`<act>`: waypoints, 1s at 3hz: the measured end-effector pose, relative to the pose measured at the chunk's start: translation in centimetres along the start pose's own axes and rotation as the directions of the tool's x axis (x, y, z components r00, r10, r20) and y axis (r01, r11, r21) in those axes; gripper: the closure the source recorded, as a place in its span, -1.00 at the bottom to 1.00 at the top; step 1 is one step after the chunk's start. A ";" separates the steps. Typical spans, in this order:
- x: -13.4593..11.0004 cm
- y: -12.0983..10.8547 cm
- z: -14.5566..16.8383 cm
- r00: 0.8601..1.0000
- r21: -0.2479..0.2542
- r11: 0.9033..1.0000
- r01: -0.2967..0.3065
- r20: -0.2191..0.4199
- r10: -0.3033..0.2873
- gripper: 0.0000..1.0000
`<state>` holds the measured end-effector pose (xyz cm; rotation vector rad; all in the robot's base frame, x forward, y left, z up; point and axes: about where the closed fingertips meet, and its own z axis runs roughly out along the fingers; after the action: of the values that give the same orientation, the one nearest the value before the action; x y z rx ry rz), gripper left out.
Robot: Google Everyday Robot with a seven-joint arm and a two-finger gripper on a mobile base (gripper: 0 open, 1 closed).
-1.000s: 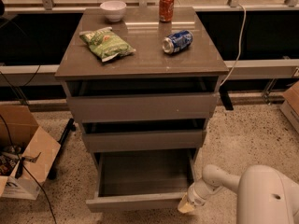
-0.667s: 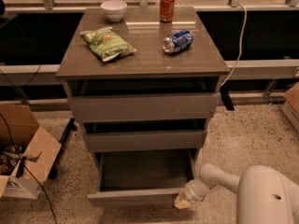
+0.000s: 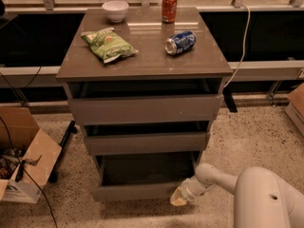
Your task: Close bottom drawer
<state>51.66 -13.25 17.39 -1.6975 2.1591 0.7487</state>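
Note:
The bottom drawer (image 3: 135, 191) is the lowest and narrowest of three grey-brown drawers in a cabinet. It stands partly open, its flat front panel low in the view and its dark shallow box showing behind it. My gripper (image 3: 179, 199) is at the end of the white arm (image 3: 216, 177) coming in from the lower right. It sits against the right end of the drawer's front panel.
The middle drawer (image 3: 145, 143) and top drawer (image 3: 145, 109) stick out slightly. On the cabinet top lie a green chip bag (image 3: 109, 44), a blue can (image 3: 180, 42) on its side, a red can (image 3: 169, 7) and a white bowl (image 3: 115, 10). A cardboard box (image 3: 26, 158) stands at left.
The bottom drawer has slid inward toward the cabinet, and my gripper has moved inward with its front panel.

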 end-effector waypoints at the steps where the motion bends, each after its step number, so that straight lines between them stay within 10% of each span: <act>1: -1.5 -2.9 0.1 0.999 0.019 0.999 0.031 0.028 -0.032 1.00; 3: -2.5 -8.9 -2.9 0.996 0.110 0.993 0.041 0.075 -0.050 1.00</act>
<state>61.16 -14.39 19.14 -1.6297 2.0624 0.6616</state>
